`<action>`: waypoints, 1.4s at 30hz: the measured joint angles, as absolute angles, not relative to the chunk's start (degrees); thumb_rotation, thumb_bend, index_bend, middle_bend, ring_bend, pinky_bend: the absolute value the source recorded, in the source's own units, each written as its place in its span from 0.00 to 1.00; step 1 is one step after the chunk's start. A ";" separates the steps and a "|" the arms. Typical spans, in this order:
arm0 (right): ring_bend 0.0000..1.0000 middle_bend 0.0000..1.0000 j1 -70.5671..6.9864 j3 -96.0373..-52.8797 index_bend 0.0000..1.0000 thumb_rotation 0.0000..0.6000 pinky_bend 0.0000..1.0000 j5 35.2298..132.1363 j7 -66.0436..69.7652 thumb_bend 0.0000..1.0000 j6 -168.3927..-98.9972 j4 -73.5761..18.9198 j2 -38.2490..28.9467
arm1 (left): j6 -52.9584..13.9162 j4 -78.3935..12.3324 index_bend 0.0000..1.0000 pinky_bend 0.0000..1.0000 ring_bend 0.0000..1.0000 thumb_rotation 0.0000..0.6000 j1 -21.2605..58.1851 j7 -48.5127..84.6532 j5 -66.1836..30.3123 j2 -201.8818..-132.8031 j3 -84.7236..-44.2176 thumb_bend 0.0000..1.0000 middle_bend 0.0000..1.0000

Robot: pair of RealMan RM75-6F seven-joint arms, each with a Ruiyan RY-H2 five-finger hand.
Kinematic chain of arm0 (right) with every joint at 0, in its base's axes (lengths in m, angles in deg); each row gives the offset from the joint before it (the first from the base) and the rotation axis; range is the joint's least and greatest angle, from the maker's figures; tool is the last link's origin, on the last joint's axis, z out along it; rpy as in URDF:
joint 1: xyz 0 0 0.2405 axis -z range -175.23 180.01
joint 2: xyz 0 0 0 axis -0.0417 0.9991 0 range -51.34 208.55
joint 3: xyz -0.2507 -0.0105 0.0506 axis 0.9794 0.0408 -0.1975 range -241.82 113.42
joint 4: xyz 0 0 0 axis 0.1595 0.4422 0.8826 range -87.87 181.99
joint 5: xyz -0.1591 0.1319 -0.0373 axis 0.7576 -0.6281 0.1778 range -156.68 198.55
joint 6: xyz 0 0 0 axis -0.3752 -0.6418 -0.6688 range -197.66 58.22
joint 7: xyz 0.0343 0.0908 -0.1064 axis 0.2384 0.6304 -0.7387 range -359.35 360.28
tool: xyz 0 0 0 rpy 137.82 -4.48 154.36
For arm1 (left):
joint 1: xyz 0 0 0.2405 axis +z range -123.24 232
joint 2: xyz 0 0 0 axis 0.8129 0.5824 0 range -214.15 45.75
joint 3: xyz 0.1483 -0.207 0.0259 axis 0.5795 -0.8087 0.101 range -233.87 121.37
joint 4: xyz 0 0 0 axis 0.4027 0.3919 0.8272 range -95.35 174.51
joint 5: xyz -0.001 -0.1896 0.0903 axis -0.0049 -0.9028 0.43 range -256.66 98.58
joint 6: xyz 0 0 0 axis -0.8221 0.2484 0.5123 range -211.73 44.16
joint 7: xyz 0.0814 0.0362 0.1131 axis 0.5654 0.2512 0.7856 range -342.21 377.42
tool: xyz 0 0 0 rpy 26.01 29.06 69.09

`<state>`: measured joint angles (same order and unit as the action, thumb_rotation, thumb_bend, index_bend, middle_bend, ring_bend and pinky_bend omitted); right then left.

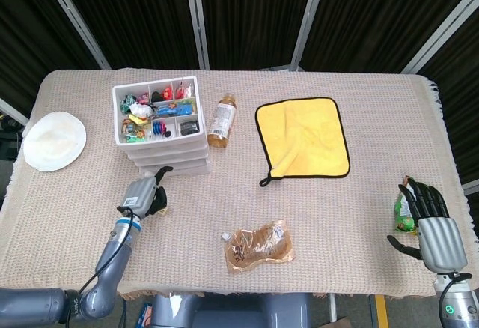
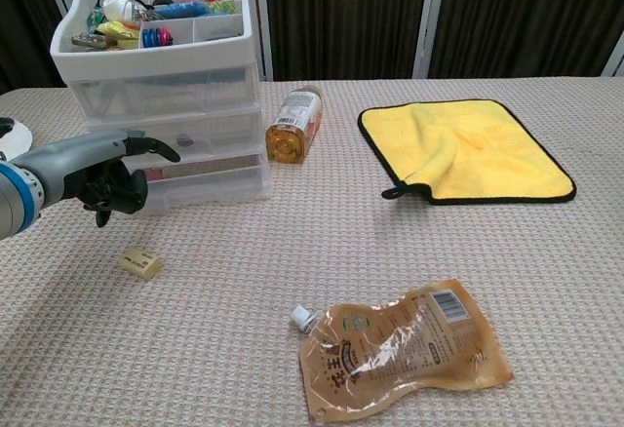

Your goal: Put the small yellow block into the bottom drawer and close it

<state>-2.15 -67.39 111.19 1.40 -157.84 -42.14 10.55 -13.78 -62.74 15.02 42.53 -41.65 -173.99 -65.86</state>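
Note:
The small yellow block [image 2: 141,263] lies on the table mat, in front of the white drawer unit [image 2: 166,96] and a little to its left. The unit's bottom drawer [image 2: 210,181] sticks out a little past the drawers above it. My left hand [image 2: 93,169] hovers above and behind the block, just left of the bottom drawer's front. Its fingers are curled in around nothing, with one digit sticking out toward the drawer. In the head view the left hand [image 1: 146,193] is just in front of the unit. My right hand [image 1: 430,219] hovers at the table's right edge, fingers spread and empty.
A tea bottle [image 1: 223,120] lies right of the drawer unit, beside a yellow cloth [image 1: 303,137]. A brown refill pouch [image 1: 258,246] lies at the front centre. A white plate [image 1: 54,141] sits at the far left. A green packet [image 1: 405,214] lies on the table below my right hand.

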 measured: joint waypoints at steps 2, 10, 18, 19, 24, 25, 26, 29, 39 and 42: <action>0.00 0.00 -2.17 -67.42 0.08 1.00 0.00 111.15 1.45 0.05 -157.81 -42.13 10.55 | -13.03 -62.87 0.17 0.65 0.91 1.00 14.47 44.99 -44.28 -174.13 -66.24 1.00 0.99; 0.00 0.00 -2.17 -67.41 0.08 1.00 0.00 111.10 1.60 0.05 -157.75 -42.16 10.62 | -12.87 -61.79 0.18 0.65 0.91 1.00 12.74 49.92 -51.93 -174.68 -67.94 1.00 0.99; 0.00 0.00 -2.20 -67.39 0.08 1.00 0.00 111.00 1.55 0.05 -157.57 -42.27 10.66 | -13.33 -60.10 0.19 0.65 0.91 1.00 12.83 50.38 -53.65 -175.04 -68.58 1.00 0.99; 0.00 0.00 -2.20 -67.39 0.08 1.00 0.00 111.01 1.53 0.05 -157.57 -42.28 10.65 | -13.37 -60.10 0.20 0.65 0.91 1.00 12.87 50.42 -53.75 -174.95 -68.62 1.00 0.99; 0.00 0.00 -2.21 -67.38 0.08 1.00 0.00 111.01 1.43 0.05 -157.55 -42.35 10.64 | -13.70 -60.73 0.27 0.65 0.91 1.00 13.03 50.58 -54.78 -174.50 -68.90 1.00 0.99; 0.00 0.00 -2.20 -67.38 0.08 1.00 0.00 111.01 1.45 0.05 -157.56 -42.36 10.64 | -13.75 -60.92 0.30 0.65 0.91 1.00 13.05 50.61 -54.92 -174.40 -68.95 1.00 0.99; 0.00 0.00 -2.19 -67.38 0.08 1.00 0.00 111.00 1.45 0.05 -157.58 -42.37 10.65 | -13.79 -61.10 0.33 0.65 0.91 1.00 13.08 50.63 -55.02 -174.31 -69.00 1.00 0.99; 0.00 0.00 -2.17 -67.37 0.08 1.00 0.00 110.98 1.47 0.05 -157.58 -42.38 10.65 | -14.00 -61.75 0.39 0.65 0.91 1.00 13.22 50.53 -55.56 -173.99 -69.15 1.00 0.99; 0.00 0.00 -2.18 -67.41 0.08 1.00 0.00 111.02 1.35 0.05 -157.63 -42.32 10.58 | -14.39 -65.44 0.41 0.65 0.91 1.00 13.97 50.75 -54.98 -171.63 -68.03 1.00 0.99; 0.00 0.00 -2.18 -67.41 0.08 1.00 0.00 111.04 1.32 0.05 -157.65 -42.32 10.56 | -14.57 -66.97 0.41 0.65 0.91 1.00 14.33 50.87 -54.45 -170.84 -67.06 1.00 0.99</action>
<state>-2.18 -67.41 111.04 1.32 -157.65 -42.32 10.56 -14.57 -66.97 14.33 50.87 -54.45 -170.84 -67.06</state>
